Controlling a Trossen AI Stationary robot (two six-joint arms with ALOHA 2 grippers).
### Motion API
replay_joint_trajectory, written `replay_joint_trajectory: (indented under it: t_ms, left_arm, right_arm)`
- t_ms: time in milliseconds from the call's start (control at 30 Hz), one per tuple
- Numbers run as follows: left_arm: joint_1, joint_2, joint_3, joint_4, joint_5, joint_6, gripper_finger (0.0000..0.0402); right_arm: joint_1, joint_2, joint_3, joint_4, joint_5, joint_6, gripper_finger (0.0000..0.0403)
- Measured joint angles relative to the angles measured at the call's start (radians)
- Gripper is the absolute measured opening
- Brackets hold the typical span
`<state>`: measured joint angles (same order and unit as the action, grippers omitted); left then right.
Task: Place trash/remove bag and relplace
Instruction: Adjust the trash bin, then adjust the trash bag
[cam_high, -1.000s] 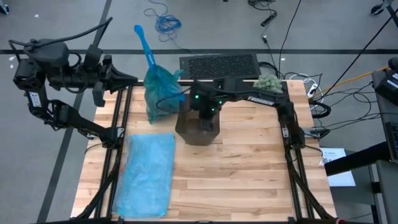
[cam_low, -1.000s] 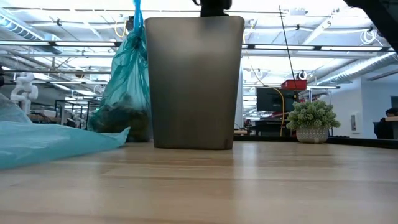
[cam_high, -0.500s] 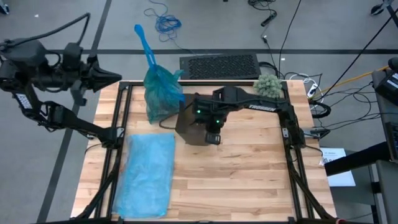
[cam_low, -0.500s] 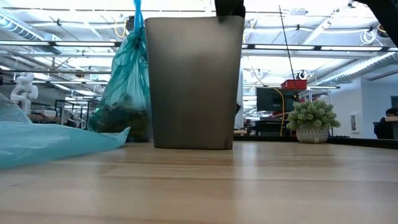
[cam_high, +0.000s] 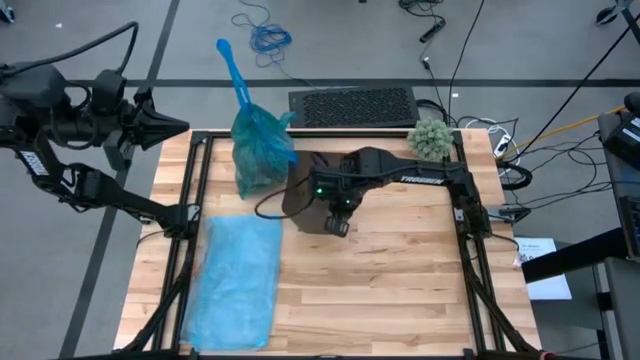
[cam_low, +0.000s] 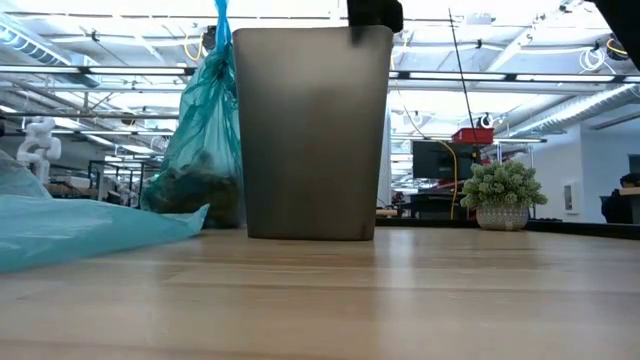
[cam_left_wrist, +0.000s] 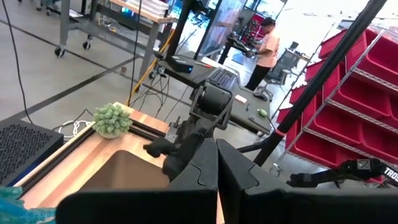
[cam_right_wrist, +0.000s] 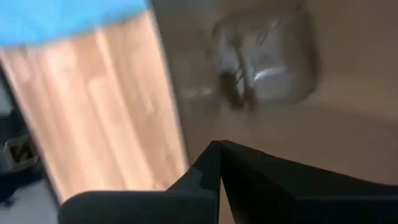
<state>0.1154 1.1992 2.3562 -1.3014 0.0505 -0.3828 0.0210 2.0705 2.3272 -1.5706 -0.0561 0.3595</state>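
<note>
A dark grey bin (cam_high: 300, 200) stands upright on the wooden table, without a liner inside (cam_right_wrist: 267, 56). Left of it a tied blue bag (cam_high: 258, 150) stands on its base; dark lumps of trash (cam_low: 190, 190) show through its lower part. A flat blue bag (cam_high: 240, 275) lies spread near the left front. My right gripper (cam_high: 335, 222) is shut and points down into the bin by its near right rim. My left gripper (cam_high: 183, 126) is shut, level, beyond the table's far left corner. My right gripper's shut fingers (cam_right_wrist: 219, 155) reach down from above inside the bin, close to its wall near the right rim (cam_low: 375, 30). The bin's wall hides the tips in the low view. Whether they touch the wall, I cannot tell.
A small green potted plant sits at the far right corner. A black mesh mat (cam_high: 352, 105) lies beyond the far edge. Bare wood spreads over the near right half of the table (cam_high: 420, 290). A person (cam_left_wrist: 266, 46) stands far off in the room.
My right gripper has gone from over the bin's middle toward its near right rim and has rolled at the wrist, staying shut. My left gripper has drawn back toward the table's left edge, off the tabletop. The bin and both bags have kept still.
</note>
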Motion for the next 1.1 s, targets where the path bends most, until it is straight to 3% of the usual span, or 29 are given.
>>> replay_joint_trajectory:
  t_ms: [400, 533, 667, 900, 1100]
  left_arm:
    - [0.000, 0.004, 0.000, -0.001, 0.037, -0.004, 0.0000]
    - [0.000, 0.027, -0.022, -0.014, 0.120, -0.010, 0.0000]
    - [0.000, 0.077, -0.062, -0.043, 0.151, -0.014, 0.0000]
    - [0.000, 0.176, -0.111, -0.044, 0.050, 0.093, 0.0000]
    - [0.021, 0.212, -0.204, -0.075, -0.006, 0.191, 0.0000]
  right_arm:
    - [0.155, -0.019, -0.015, 0.000, -0.265, 0.104, 0.0000]
    - [0.228, -0.047, -0.015, 0.000, -0.277, 0.195, 0.0000]
    - [0.281, -0.122, -0.015, 0.001, -0.149, 0.315, 0.0000]
    - [0.364, -0.297, -0.015, 0.052, 0.127, 0.536, 0.0000]
    - [0.425, -0.413, -0.015, 0.134, 0.372, 0.613, 0.0000]
